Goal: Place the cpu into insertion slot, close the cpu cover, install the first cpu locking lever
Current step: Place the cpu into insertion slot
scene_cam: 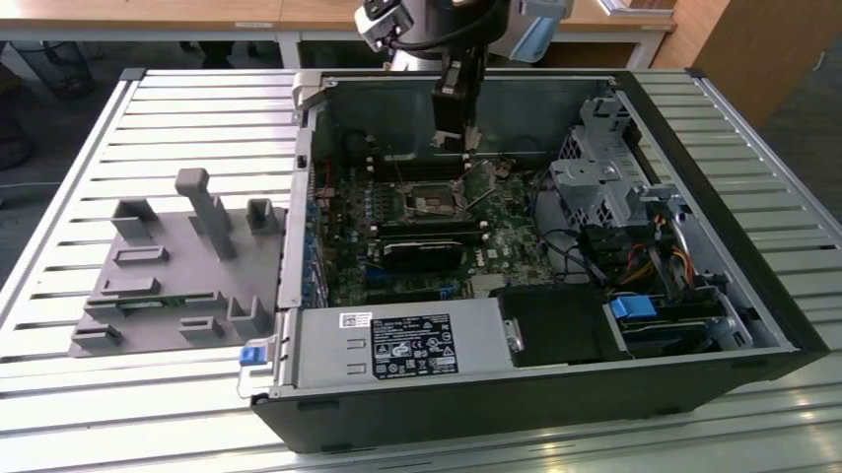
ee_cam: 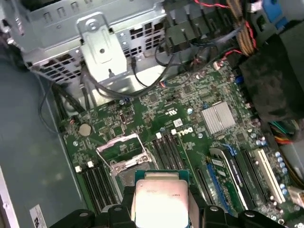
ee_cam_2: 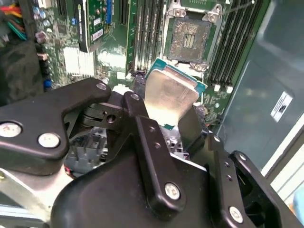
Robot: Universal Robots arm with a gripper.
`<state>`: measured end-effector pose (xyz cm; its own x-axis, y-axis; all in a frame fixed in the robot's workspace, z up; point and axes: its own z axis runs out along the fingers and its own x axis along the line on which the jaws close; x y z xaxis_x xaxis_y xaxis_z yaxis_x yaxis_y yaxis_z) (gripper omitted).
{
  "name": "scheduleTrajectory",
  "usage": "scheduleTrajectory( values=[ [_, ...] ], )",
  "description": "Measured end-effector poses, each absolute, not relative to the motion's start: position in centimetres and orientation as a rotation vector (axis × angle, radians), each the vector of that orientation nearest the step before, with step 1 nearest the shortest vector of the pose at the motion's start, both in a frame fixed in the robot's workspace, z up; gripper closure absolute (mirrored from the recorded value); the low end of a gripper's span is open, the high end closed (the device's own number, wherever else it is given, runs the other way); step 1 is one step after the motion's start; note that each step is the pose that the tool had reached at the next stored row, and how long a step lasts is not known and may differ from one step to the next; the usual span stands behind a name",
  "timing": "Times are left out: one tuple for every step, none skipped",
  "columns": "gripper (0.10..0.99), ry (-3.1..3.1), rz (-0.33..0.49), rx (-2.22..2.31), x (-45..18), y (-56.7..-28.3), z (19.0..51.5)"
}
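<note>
Open desktop computer case (scene_cam: pixel 553 394) lying on its side on a slatted metal worktop (scene_cam: pixel 197 99), motherboard (ee_cam: pixel 190 102) exposed. Arm comes in from the far side, with the pincer (ee_cam_2: pixel 166 116) hanging inside the case above the board. Pincer is wide open and clamped on the cpu (ee_cam_2: pixel 168 95): black fingers (ee_cam_2: pixel 137 109) press on two opposite edges, with the pale metal top showing in both wrist views. The cpu is held in the air, tilted, touching nothing on the board.

Insertion slot (ee_cam_2: pixel 190 40) is bare, dark centre with a silver rim, just beyond the held chip in the second wrist view. Cpu cover (ee_cam: pixel 119 146) is swung open, clear of the slot, green board visible through its cut-out. Long black memory slots (ee_cam: pixel 166 149) run alongside the slot. Silver finned heatsink (ee_cam: pixel 217 116) sits further along the board.

In the exterior view a grey parts fixture (scene_cam: pixel 158 286) sits on the worktop at the exterior view's left of the case. Labelled power supply (scene_cam: pixel 394 345) is at the case's near edge, and the drive cage (scene_cam: pixel 598 182) is toward the exterior view's right.
</note>
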<state>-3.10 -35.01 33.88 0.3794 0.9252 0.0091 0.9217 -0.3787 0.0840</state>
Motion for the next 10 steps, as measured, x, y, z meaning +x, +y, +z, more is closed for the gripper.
scheduleTrajectory(
  values=[
    [0.557, 1.736, 0.085, 2.539, -3.1, -35.01, 33.84],
    [0.557, 1.761, 0.085, 2.523, -3.1, -35.01, 33.79],
    [0.557, 1.784, 0.086, 2.507, -3.1, -35.01, 33.73],
    [0.557, 1.807, 0.087, 2.491, -3.1, -35.01, 33.68],
    [0.557, 1.829, 0.088, 2.476, -3.1, -35.01, 33.63],
    [0.557, 1.852, 0.089, 2.459, -3.1, -35.01, 33.58],
    [0.557, 1.874, 0.09, 2.443, -3.1, -35.01, 33.54],
    [0.557, 1.896, 0.091, 2.427, -3.1, -35.01, 33.48],
    [0.557, 1.921, 0.092, 2.408, -3.1, -35.01, 33.44],
    [0.557, 1.942, 0.092, 2.391, -3.1, -35.01, 33.4]
  ],
)
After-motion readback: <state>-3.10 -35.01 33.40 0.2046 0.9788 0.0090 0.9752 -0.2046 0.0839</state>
